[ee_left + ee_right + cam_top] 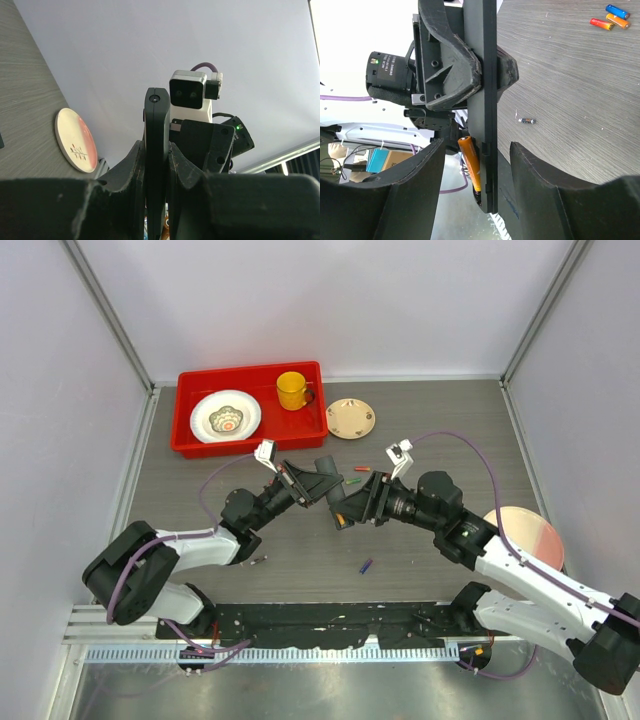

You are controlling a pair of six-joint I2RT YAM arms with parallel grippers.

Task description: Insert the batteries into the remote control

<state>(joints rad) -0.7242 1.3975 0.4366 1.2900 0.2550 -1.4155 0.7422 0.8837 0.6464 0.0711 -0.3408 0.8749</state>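
Down below the remote control [487,75] lies a flat grey table [300,540] with thin wood-like lines, and plain white walls [330,300] stand around it. The remote is a long, thin, black plastic bar, held up in the air over the middle of the table. The left gripper [155,145] is closed tight on it, with one rough black finger [132,170] pressed on each flat side. The right gripper [476,145] is open: its two wide fingers [415,180] stand on either side of the free end of the remote and do not touch it. An orange battery [470,162], small and round like a stick, sits at the open back of the remote near that end, a bit tilted; I cannot tell if it is all the way in. Behind the remote, three loose batteries lie close together on the table: a blue one [617,11], an orange one [619,20] and a red one [600,23]. Nearer than the remote lies a purple-blue battery [366,565]. Far behind the remote sits a shiny red tray [305,428] with a round white plate [243,405] and a yellow mug [292,390] in it, and a small tan plate [350,418] lies just beside the tray. A round pink plate [530,530] lies well off on the right arm's side of the remote.
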